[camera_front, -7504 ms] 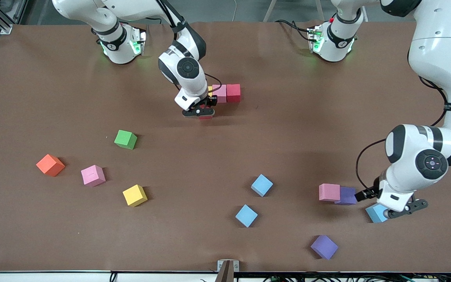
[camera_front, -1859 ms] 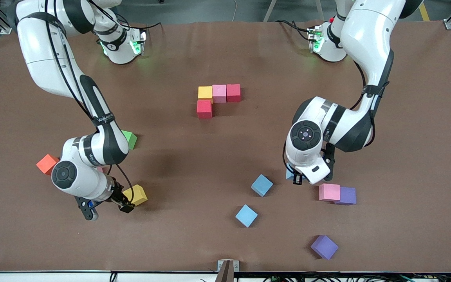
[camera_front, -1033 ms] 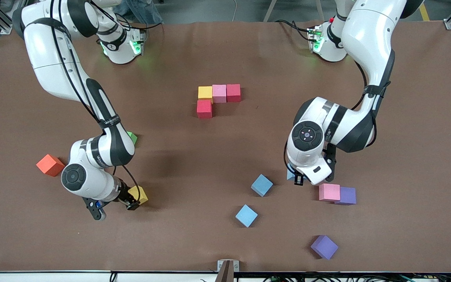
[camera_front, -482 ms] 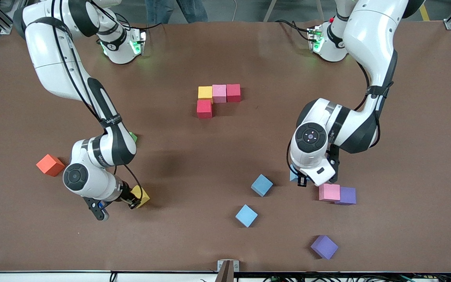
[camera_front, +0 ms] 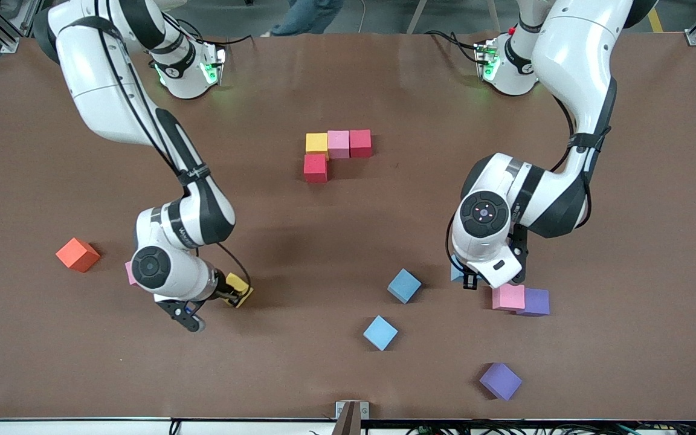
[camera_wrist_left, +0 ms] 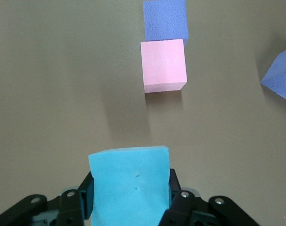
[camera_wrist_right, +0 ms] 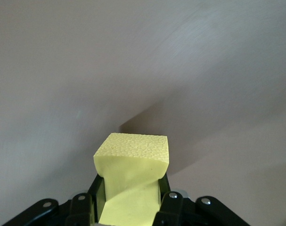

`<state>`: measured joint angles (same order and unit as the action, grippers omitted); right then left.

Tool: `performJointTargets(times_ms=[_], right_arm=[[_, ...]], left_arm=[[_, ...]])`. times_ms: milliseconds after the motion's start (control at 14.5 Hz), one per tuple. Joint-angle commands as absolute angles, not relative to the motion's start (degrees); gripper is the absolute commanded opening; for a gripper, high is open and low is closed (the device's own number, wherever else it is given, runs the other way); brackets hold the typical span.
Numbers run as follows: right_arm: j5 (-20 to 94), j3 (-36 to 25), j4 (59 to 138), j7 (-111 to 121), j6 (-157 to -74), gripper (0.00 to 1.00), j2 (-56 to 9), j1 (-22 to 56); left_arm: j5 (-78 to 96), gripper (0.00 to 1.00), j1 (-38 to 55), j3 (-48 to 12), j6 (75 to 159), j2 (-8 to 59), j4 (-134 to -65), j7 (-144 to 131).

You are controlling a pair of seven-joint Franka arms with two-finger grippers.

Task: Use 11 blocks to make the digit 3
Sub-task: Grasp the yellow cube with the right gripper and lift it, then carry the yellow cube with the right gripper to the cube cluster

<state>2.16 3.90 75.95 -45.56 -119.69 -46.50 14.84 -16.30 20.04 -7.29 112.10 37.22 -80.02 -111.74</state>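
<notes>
Two foam cubes clamped, four placed in the digit 3.

Nearest the front camera, loose blocks lie on the worktop (camera_front: 348,241): a purple cube (camera_front: 500,380), then two light blue cubes (camera_front: 380,332) (camera_front: 404,285), then a pink cube (camera_front: 508,297) touching a second purple cube (camera_front: 535,301). The right gripper (camera_front: 236,295) has its jaws clamped on a yellow cube (camera_wrist_right: 131,176); the left gripper (camera_front: 472,279) has its jaws clamped on a light blue cube (camera_wrist_left: 130,183), beside the pink cube. Farthest, the started figure (camera_front: 336,152) holds yellow, pink and red cubes in a row, with one red cube nearer. Judged light, soft and matte: the yellow cube visibly pinches in, so grip opposite flat faces, moderately.
</notes>
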Motion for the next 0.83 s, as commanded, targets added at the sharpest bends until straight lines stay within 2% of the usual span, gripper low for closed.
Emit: performJointTargets(times_ms=[0, 275, 482, 757], right_arm=[[2.72, 4.22, 78.3, -40.79, -117.86, 0.47, -43.25, 18.52], [2.03, 4.13, 84.61, -36.74, -120.75, 0.47, -39.13, 26.36], [2.64, 4.22, 96.3, -29.81, -129.18, 0.47, -32.54, 28.82], [2.55, 4.13, 101.5, -29.62, -129.64, 0.47, -30.07, 34.36]], left_arm=[[-17.23, 0.23, 20.04, -7.29, 110.92, 36.12, -80.16, -111.36], [-17.31, 0.23, 19.25, -7.21, 110.74, 35.95, -80.24, -111.36], [-17.4, 0.23, 19.07, -7.21, 110.57, 35.86, -80.24, -111.36], [-17.31, 0.23, 19.07, -7.29, 110.48, 35.6, -80.33, -111.45]])
